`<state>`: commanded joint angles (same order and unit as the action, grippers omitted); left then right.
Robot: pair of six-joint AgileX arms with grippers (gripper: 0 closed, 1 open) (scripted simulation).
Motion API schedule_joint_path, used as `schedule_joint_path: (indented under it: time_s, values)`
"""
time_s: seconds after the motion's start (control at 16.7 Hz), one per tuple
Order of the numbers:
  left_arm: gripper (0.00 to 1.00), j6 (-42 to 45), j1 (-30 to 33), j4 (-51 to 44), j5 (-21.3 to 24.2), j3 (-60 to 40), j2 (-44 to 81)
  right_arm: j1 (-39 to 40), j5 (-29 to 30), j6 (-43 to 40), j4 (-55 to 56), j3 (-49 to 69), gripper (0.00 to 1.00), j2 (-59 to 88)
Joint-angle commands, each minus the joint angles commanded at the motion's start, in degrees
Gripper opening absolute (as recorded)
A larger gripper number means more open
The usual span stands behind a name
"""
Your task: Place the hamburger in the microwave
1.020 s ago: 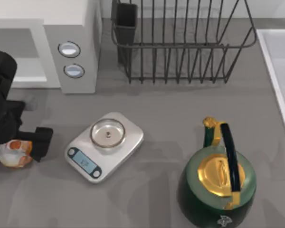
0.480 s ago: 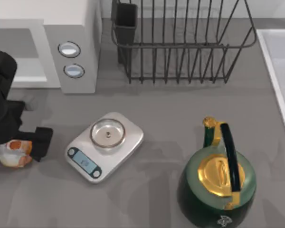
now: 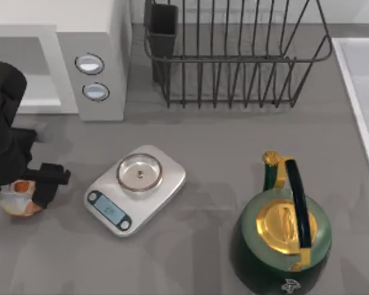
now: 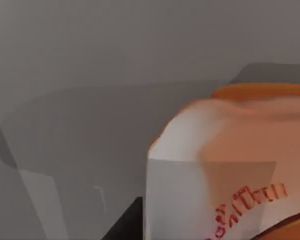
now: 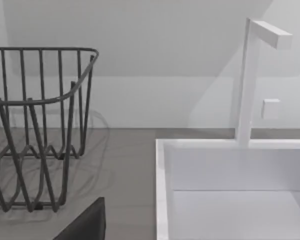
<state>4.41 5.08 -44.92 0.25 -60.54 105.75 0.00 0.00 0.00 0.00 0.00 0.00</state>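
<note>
One gripper is doing the work: our left gripper [image 3: 26, 190] is sitting at the table's left edge with its fingers closing around the burger [image 3: 17, 200], one dark finger [image 3: 49, 176] reaching out on the side toward the scale [image 3: 135, 187]. We are judging it clamped on the burger, since the left wrist view is showing the wrapped bun [image 4: 230, 165] pressed right up against the camera. We cannot tell whether the burger is resting on the table [image 3: 203, 141] or just clear of it. We are holding it from above, which probably suits carrying it low into an opening. The microwave [image 3: 92, 55] is standing just behind, at the back left, its cavity [image 3: 24, 74] open toward the burger, so the path is short. The scale is lying near on the right, the kettle [image 3: 283, 239] well apart. Our right arm is parked, looking at the rack [image 5: 35, 130] and sink [image 5: 230, 185].
</note>
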Motion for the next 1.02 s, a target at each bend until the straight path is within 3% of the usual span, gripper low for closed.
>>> schedule_joint_path:
  time_s: [0.24, 0.48, 1.02]
  values:
    - [0.00, 0.40, 2.38, -10.44, 1.16, -3.03, -3.94, 0.00, 0.00, 0.00, 0.00, 0.00, 1.00, 0.00]
    - [0.00, -0.38, 0.94, -19.88, 1.40, -8.20, -6.35, 0.00, 0.00, 0.00, 0.00, 0.00, 1.00, 0.00]
    - [0.00, -0.78, -1.06, -20.32, -0.20, -13.39, -6.66, 0.00, 0.00, 0.00, 0.00, 0.00, 1.00, 0.00]
